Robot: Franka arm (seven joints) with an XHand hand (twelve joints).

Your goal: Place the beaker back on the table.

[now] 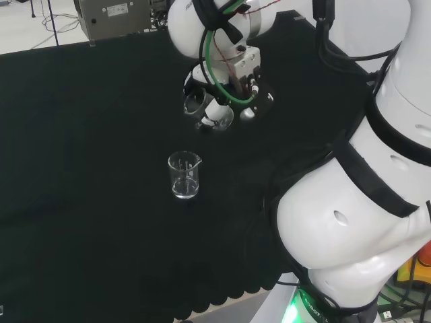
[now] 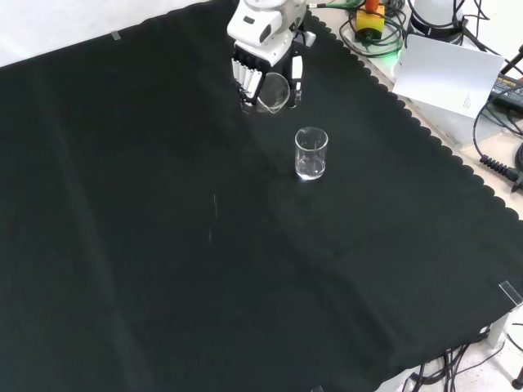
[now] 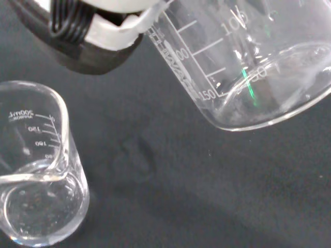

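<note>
The hand (image 2: 263, 61), its fingers curled around a clear glass beaker (image 2: 275, 92) held tilted above the black cloth (image 2: 147, 245) near its far scalloped edge in the front view, hangs just beyond a second beaker (image 2: 311, 153) standing upright on the cloth.

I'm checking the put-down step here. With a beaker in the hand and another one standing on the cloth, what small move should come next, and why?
Probably turn the held beaker upright first. The hand carries it tilted above the cloth, so lowering now would land it on its edge. The standing beaker is close by, so the hand should come down clear of it.
</note>
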